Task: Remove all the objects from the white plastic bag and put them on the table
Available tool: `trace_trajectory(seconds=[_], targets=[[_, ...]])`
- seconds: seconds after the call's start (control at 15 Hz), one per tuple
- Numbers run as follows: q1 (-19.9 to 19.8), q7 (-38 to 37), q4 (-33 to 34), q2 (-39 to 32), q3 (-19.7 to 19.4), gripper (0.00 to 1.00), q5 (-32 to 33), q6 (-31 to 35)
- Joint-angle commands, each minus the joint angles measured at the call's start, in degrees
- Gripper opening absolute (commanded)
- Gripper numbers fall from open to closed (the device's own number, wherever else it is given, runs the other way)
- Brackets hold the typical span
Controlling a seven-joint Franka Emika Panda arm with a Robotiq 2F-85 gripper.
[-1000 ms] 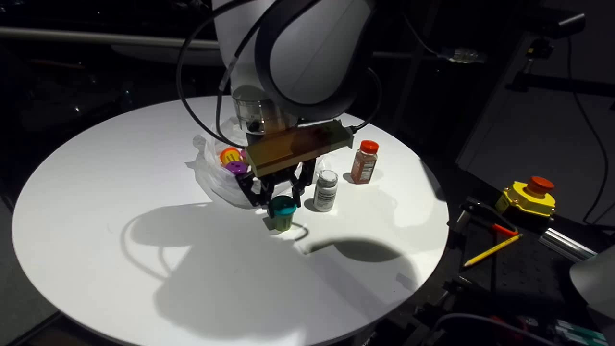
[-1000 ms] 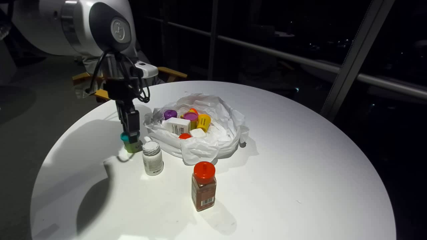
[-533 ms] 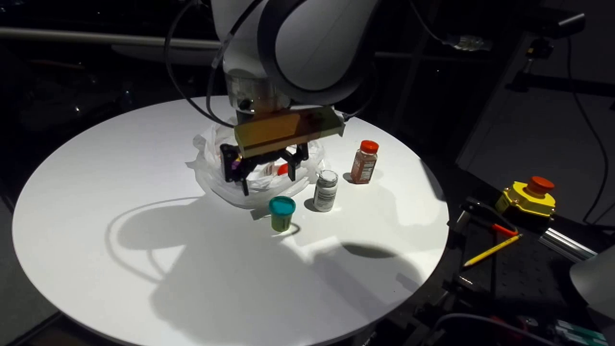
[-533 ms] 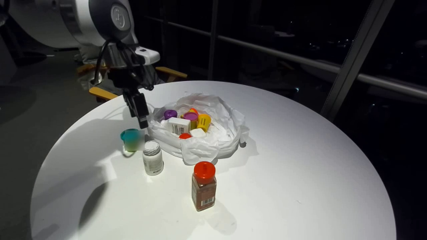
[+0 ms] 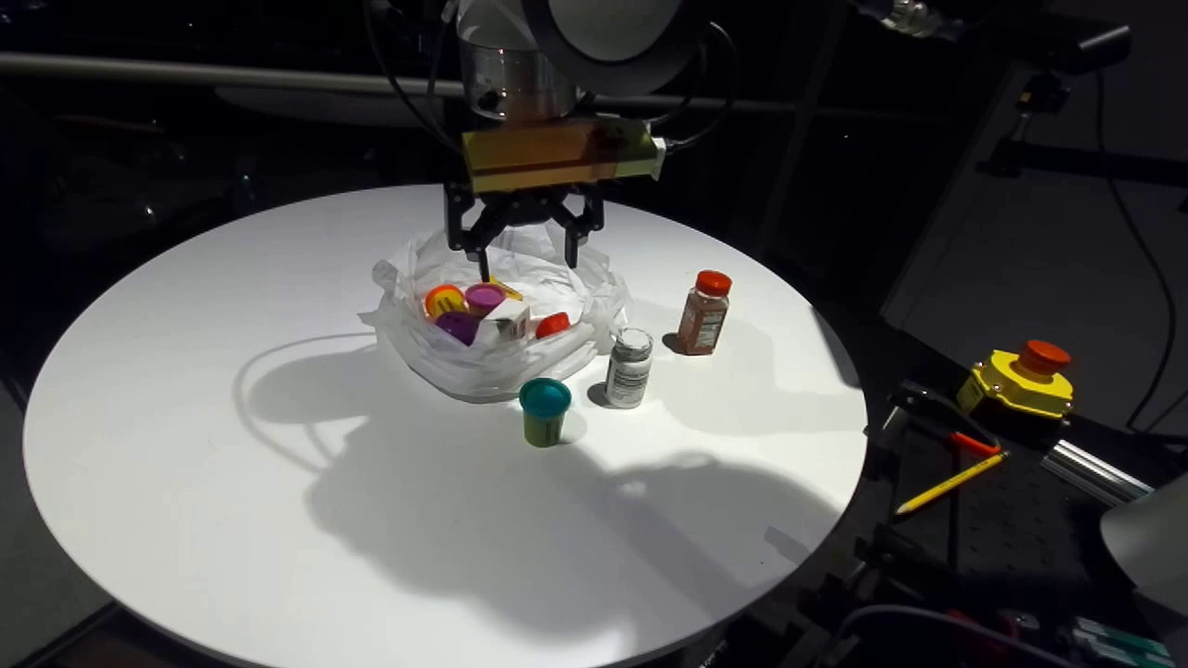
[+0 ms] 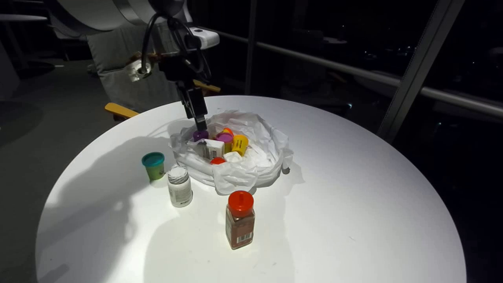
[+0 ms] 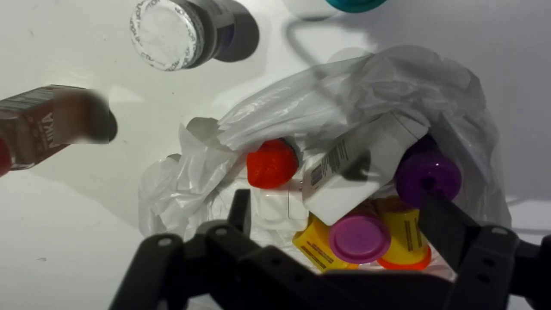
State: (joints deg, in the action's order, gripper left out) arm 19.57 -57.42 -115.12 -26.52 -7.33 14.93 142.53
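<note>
The white plastic bag lies spread on the table. Inside it, in the wrist view, sit a purple-topped container, a white carton, a pink-lidded tub, yellow tubs, a red object and a white block. My gripper hangs above the bag, open, with nothing held. One of its fingers overlaps the purple top in the wrist view; contact is unclear. Outside the bag stand a teal-lidded tub, a white bottle and a red-capped jar.
The three standing items line the side of the bag. A yellow-and-red device and a pencil lie on a dark surface beyond the table's edge. Behind the table is a chair with a wooden armrest.
My gripper has let go of the teal-lidded tub, which stays standing on the table. It has risen and moved from there to over the bag.
</note>
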Motion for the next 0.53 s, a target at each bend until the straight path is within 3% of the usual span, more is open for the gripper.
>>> trace_trajectory(seconds=[0.0, 0.47], targets=[[-2.5, 1.3, 5.2, -4.1, 0.2, 1.00, 1.0, -1.2], [-6.4, 7.9, 15.9, -12.2, 1.4, 1.00, -2.4, -1.7]])
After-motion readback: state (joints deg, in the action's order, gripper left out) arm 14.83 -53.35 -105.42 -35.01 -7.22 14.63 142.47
